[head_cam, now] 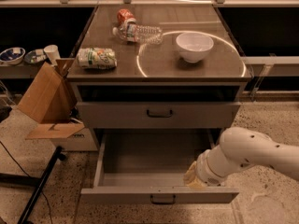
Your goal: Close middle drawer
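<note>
Showing the middle drawer (149, 167) standing pulled well out toward the near side beneath the closed upper drawer (117, 114), the gripper (193, 177) sitting inside its near right corner just behind the front panel, grasp state impossible to tell, and a white bowl (194, 45) resting on the cabinet top (187, 73).

On the bench (210, 71): one bowl (194, 46), one bottle (138, 32), one red can (124, 16), one green packet (96, 58). Two drawers: upper drawer (159, 114), middle drawer (131, 195). One tool (194, 177), at the middle drawer's front right.
</note>
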You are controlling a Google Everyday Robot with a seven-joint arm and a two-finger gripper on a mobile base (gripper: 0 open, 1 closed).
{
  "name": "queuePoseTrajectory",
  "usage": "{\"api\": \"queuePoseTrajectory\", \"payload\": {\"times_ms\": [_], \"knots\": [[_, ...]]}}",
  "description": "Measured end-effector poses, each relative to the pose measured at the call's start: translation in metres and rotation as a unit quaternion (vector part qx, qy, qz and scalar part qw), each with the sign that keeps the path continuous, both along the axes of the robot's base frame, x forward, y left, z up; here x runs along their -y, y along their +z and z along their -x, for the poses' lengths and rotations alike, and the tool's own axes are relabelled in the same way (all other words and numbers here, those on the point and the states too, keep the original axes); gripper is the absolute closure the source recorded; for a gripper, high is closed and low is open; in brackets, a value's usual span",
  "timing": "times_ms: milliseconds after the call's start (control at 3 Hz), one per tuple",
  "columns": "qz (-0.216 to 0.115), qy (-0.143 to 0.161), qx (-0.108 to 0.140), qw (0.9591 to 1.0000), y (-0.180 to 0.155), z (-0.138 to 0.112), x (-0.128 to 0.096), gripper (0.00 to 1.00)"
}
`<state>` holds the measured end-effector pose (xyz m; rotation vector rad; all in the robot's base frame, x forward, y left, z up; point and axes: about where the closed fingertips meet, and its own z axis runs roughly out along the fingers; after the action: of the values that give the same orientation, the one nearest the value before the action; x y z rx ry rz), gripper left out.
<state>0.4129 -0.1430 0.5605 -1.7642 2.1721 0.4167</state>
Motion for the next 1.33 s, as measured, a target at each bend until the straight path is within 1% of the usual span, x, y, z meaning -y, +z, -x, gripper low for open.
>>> {"api": "queuePoseTrajectory", "payload": {"times_ms": [333,667,1000,1333], "knots": [[-0.019,-0.013,-0.033,0.9992,-0.043,-0.011,0.012,1.0],[-0.036,-0.028,-0.075,0.9961,-0.087,-0.01,0.024,1.0],[-0.043,-0.042,-0.111,0.992,-0.113,0.001,0.033,1.0],[-0.043,-0.042,-0.112,0.9919,-0.11,0.001,0.033,1.0]]}}
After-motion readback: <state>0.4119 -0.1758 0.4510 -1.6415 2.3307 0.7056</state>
